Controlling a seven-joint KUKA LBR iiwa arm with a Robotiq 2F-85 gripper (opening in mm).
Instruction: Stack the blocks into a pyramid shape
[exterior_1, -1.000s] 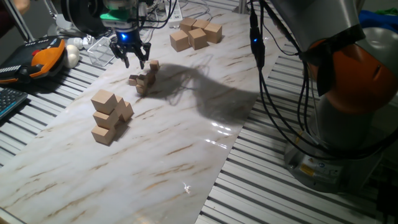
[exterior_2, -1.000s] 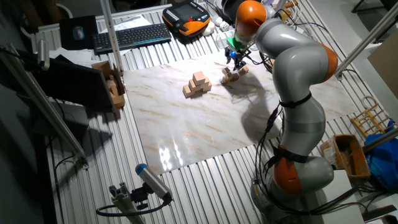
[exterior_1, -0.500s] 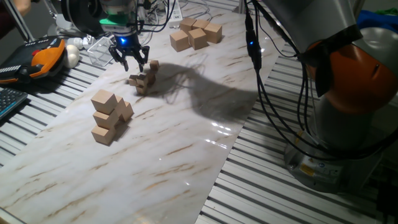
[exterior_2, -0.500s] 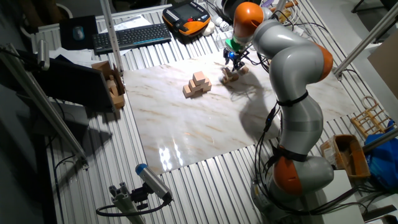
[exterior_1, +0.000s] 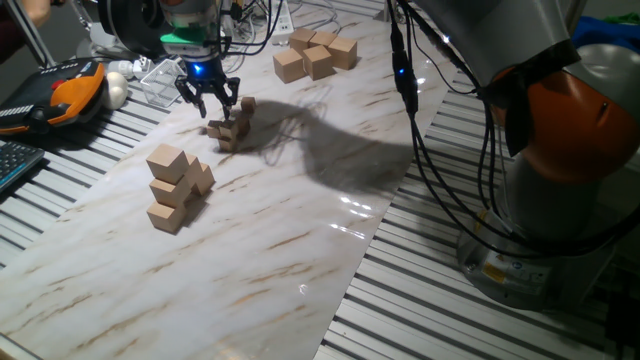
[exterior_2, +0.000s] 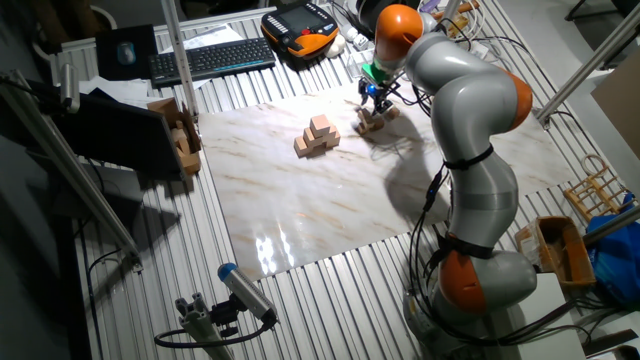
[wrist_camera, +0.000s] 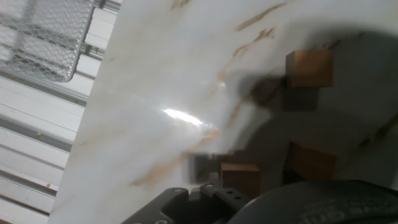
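Gripper (exterior_1: 208, 100) fingers spread, holding nothing, hovering just above and beside the tiny blocks (exterior_1: 230, 130) cluster.

A pale marbled sheet (exterior_2: 330, 200) with tan veins covers the middle of the desk (exterior_2: 300, 290), whose bare top is ribbed metal slats. Light glares off the sheet near its front edge. Beyond the far edge lie a black keyboard (exterior_2: 212, 58), an orange-and-black handheld pendant (exterior_2: 298, 22) and a wire mesh basket (wrist_camera: 43, 34). A slanted metal pole (exterior_2: 70, 165) crosses the left side, and a small wooden crate (exterior_2: 590, 190) sits at right.
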